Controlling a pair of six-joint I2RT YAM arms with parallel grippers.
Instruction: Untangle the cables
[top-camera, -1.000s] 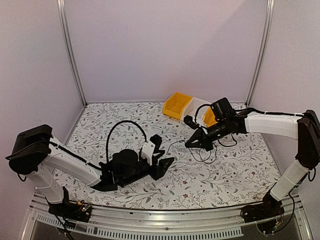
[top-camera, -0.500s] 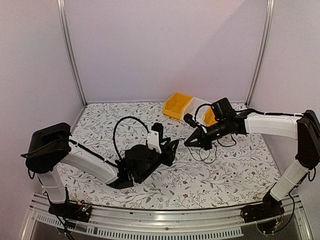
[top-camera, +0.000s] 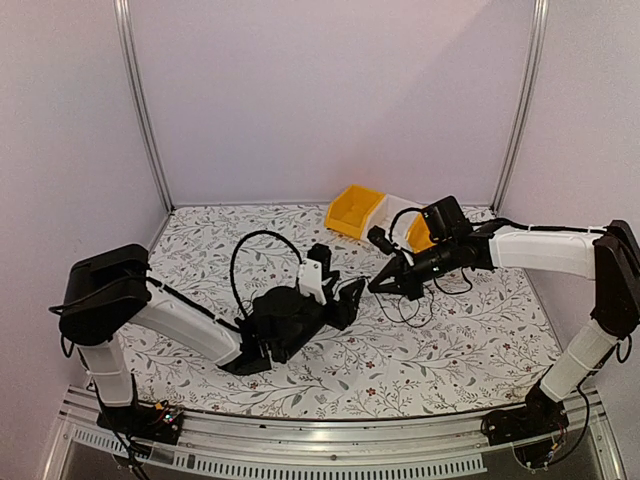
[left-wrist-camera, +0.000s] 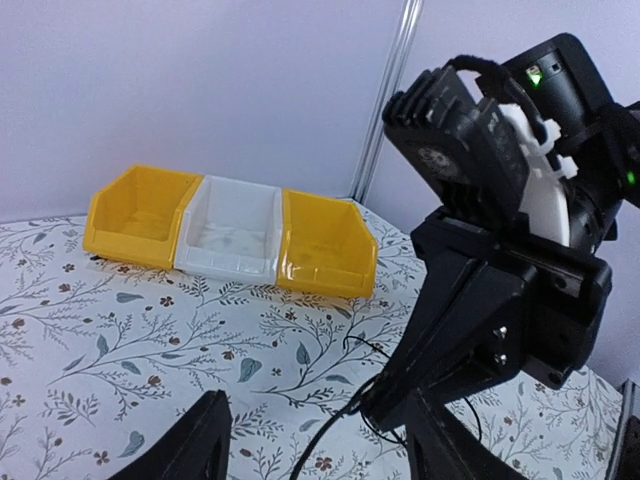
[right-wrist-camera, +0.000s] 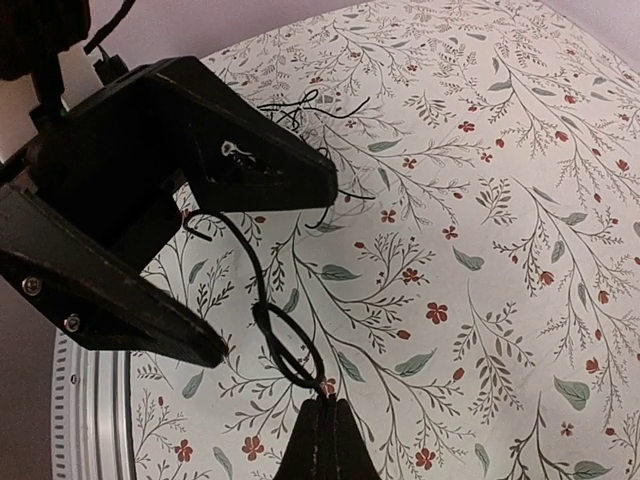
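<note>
floral table (top-camera: 200, 250) walled at back and both sides, metal rail (top-camera: 300, 440) along the near edge; open cloth lies beyond the left arm and across the near right.

three bins in a touching row at the back right: yellow bin (left-wrist-camera: 135, 215), white bin (left-wrist-camera: 235, 230), second yellow bin (left-wrist-camera: 325, 250); from above the right arm covers part of that last one.

left gripper (top-camera: 347, 297) and right gripper (top-camera: 377, 285) are nose to nose near mid-table, just beside each other with little room between them.

cables (top-camera: 408, 308) lie as loose thin loops on the cloth just on the near side of the right gripper; one strand runs from its tip toward the left gripper, long axis roughly left to right.

right fingertips (right-wrist-camera: 320, 435) pressed together, pinching a small loop of the strand.

left fingers (right-wrist-camera: 250, 160) spread wide; the strand rises into the gap between them; contact cannot be told.

small separate wire clump (right-wrist-camera: 300, 103) on the cloth beyond the left fingers.
</note>
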